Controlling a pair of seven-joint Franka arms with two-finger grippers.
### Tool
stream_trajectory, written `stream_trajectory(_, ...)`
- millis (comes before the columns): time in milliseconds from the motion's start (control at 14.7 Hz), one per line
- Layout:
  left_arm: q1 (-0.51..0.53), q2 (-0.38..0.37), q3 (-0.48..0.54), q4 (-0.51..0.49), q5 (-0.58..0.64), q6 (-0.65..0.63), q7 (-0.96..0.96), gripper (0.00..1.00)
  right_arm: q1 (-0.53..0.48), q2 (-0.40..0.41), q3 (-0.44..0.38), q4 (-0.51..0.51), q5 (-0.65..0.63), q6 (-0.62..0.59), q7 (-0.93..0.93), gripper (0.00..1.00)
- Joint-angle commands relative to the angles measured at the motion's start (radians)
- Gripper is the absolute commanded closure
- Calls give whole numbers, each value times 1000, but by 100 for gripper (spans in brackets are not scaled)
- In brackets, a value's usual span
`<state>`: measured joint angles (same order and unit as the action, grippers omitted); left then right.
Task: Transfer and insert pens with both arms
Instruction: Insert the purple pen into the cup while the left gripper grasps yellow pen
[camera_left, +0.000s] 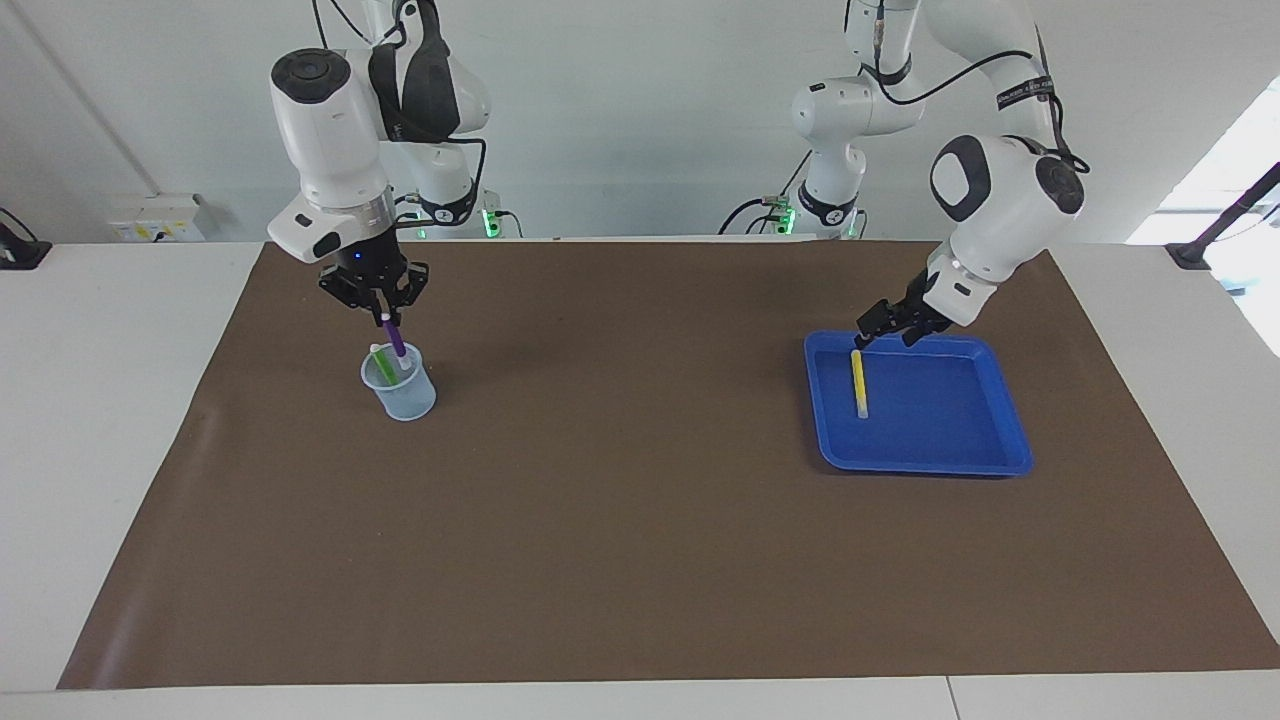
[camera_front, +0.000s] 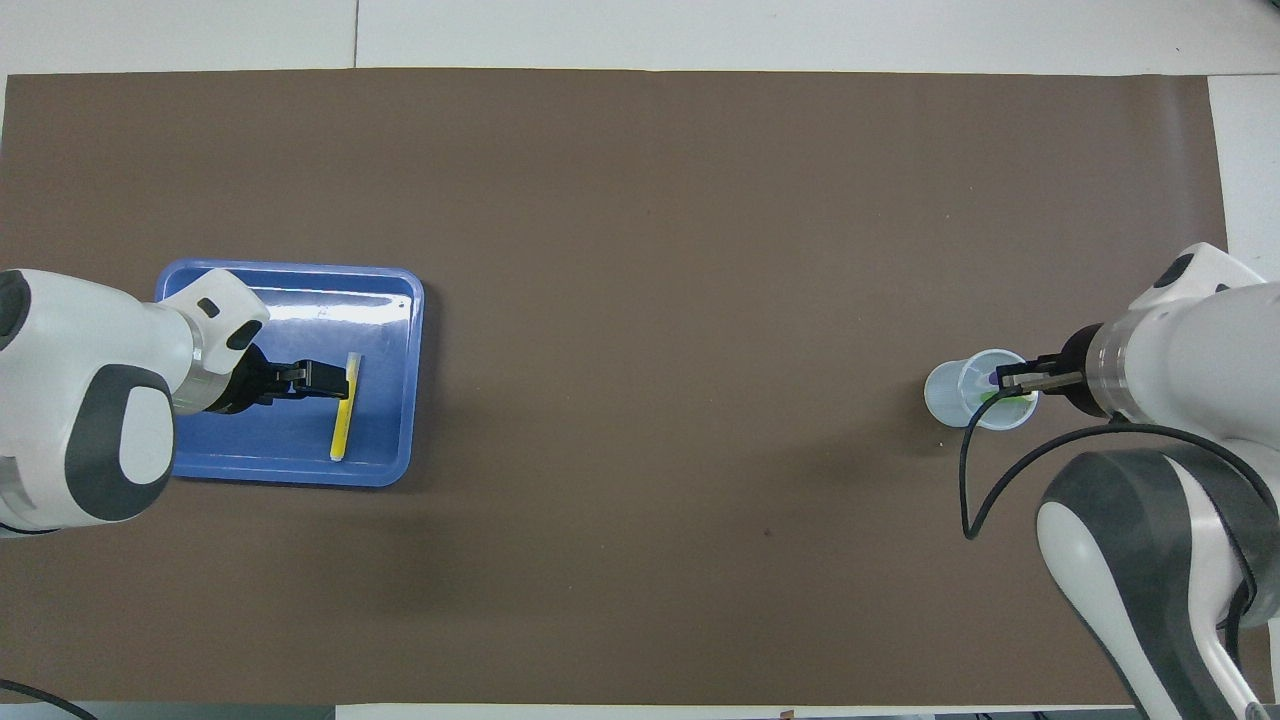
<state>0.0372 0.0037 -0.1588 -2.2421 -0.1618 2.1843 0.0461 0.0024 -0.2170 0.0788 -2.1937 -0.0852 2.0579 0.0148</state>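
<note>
**A:** What covered the worktop (camera_left: 60, 420)?

**B:** A brown mat (camera_left: 640, 540) lay over most of it, with white showing at the edges. I'll place everything against the blue tray (camera_left: 1000, 420).

**A:** Where was the tray, then, and what was in it?

**B:** It sat on the mat toward the left arm's end. Only the yellow pen (camera_left: 858, 383) lay in it, flat on the tray floor, along the side of the tray that faced the cup.

**A:** And the left arm (camera_left: 985, 215)?

**B:** It reached down over the middle of the tray. The left end effector (camera_left: 884, 330) hung by the end of the yellow pen farther from the robots, its fingers spread apart, holding nothing. I could not tell whether they touched the pen.

**A:** The other container?

**B:** A clear plastic cup (camera_left: 400, 390) stood upright, well apart from the tray, toward the right arm's end, about as far from the robots as the tray was. The green pen (camera_left: 382, 363) leaned inside it, its pale tip above the rim.

**A:** The right arm (camera_left: 330, 140)?

**B:** It stood over the cup. The right end effector (camera_left: 385, 312) was clamped on the top of the purple pen (camera_left: 394, 340), which hung tilted, its lower end inside the cup's mouth beside the green pen.

**A:** Anything smaller?

**B:** The green lights on the two arms' bases (camera_left: 825, 215), at the robots' edge.
</note>
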Motion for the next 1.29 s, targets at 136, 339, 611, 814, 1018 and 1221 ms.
stream_trajectory(136, -36, 90, 2, 1, 93, 103, 80, 3, -10, -24, -22, -84, -4, 108, -38, 100)
stream_trajectory(339, -43, 137, 4, 1, 128, 140, 87, 9, -13, 14, -25, -92, 8, 163, -38, 100)
stream_trajectory(611, -45, 144, 4, 1, 128, 120, 86, 23, -16, 65, -47, -90, 59, 215, -55, 100)
stream_trajectory(814, -48, 142, 2, 21, 128, 63, 80, 23, -16, 93, -59, -90, 71, 237, -75, 100)
stream_trajectory(1018, -66, 142, 4, 19, 128, 66, 77, 28, -18, 110, -62, -90, 73, 258, -75, 100)
stream_trajectory(1221, -66, 142, 5, 19, 128, 62, 77, 36, -18, 114, -67, -90, 120, 258, -75, 100)
